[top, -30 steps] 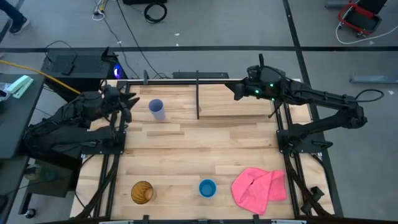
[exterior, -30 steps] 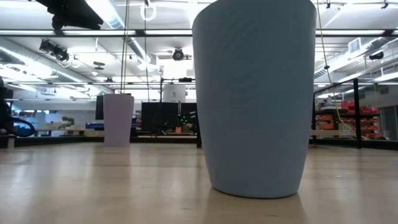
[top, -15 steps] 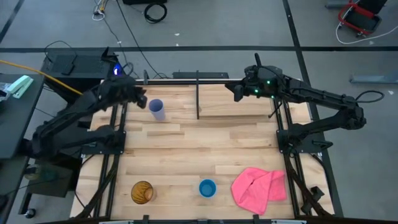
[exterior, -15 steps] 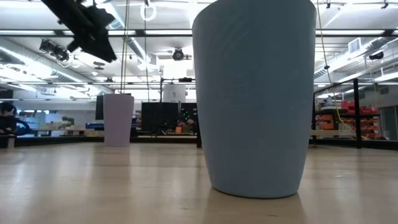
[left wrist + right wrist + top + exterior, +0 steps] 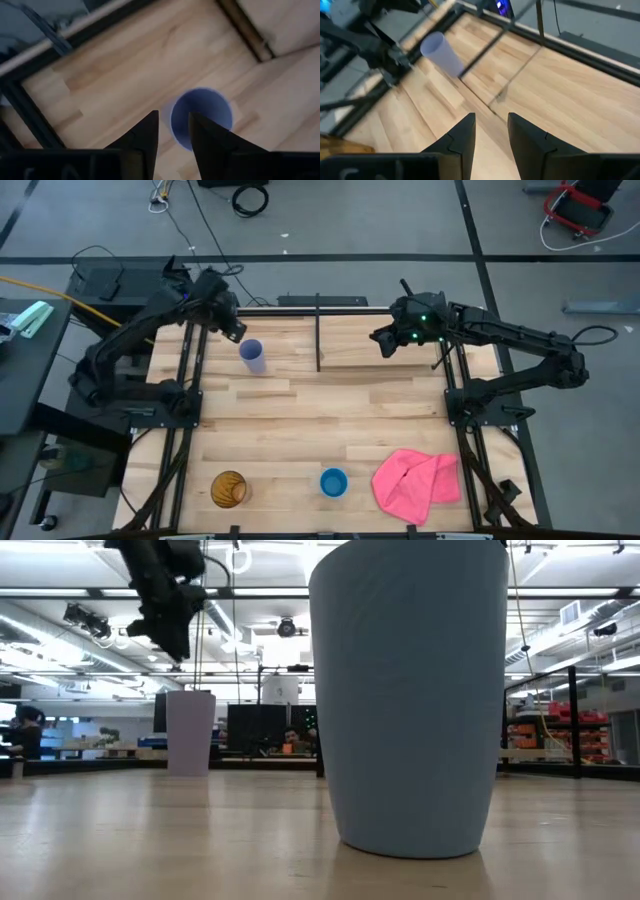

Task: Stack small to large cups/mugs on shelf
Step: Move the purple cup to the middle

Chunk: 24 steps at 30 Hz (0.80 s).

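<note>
Pale wooden planks in a black metal frame make up the shelf point(image 5: 330, 420), with grey floor and loose cables around it. At its far side, left of the thin black divider post point(image 5: 318, 332), the lavender cup point(image 5: 251, 355) stands upright and alone. The left gripper point(image 5: 228, 325) hangs just beside it and a little above; its wrist view looks straight down into the cup's mouth point(image 5: 201, 117), with both fingers point(image 5: 142, 137) spread only a narrow gap apart and holding nothing. I would judge it is lining up to take this middle-sized cup.

The other two cups sit well apart from it along the near edge: the amber cup point(image 5: 228, 489) to the left, the short blue cup point(image 5: 333, 482) near the middle, and a pink cloth point(image 5: 417, 483) bunched just beside the blue one. Nothing is nested yet, so the stacking looks barely begun.

The right gripper point(image 5: 383, 341) waits over the far right part of the shelf, past the divider, its fingers point(image 5: 460, 137) parted and empty.

From table height the blue cup point(image 5: 408, 690) fills most of the view, its rim cut off, hiding much behind it; the amber cup does not show there at all.
</note>
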Each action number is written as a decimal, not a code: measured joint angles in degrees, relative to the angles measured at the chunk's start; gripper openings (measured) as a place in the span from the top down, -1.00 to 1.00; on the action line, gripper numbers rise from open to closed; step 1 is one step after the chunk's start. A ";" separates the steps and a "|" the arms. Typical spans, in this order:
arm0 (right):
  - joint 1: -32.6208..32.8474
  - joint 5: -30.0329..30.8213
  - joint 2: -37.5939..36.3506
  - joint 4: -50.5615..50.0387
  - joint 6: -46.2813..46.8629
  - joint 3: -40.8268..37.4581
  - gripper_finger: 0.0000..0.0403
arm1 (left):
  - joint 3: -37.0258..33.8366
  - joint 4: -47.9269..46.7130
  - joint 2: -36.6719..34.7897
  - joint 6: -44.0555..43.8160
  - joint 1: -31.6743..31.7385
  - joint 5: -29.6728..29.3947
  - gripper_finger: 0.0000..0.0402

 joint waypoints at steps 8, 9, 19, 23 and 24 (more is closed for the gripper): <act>0.15 -0.81 0.00 -2.84 -2.28 0.00 0.40 | 0.09 -2.44 7.12 -0.01 -0.04 0.48 0.32; 0.15 -1.06 0.00 -3.26 -2.34 0.00 0.40 | 0.09 -2.36 7.55 -0.05 -0.04 0.48 0.31; 0.15 -1.59 -0.02 -4.73 -3.03 0.00 0.40 | 0.09 -2.35 10.77 -1.57 -0.14 0.51 0.20; 0.15 -1.62 -0.02 -4.74 -3.23 0.00 0.40 | 0.07 -2.34 11.38 -1.81 -0.48 0.81 0.19; 0.15 -1.62 -0.02 -4.74 -3.48 0.00 0.40 | 0.07 -2.34 11.43 -1.81 -0.48 0.89 0.19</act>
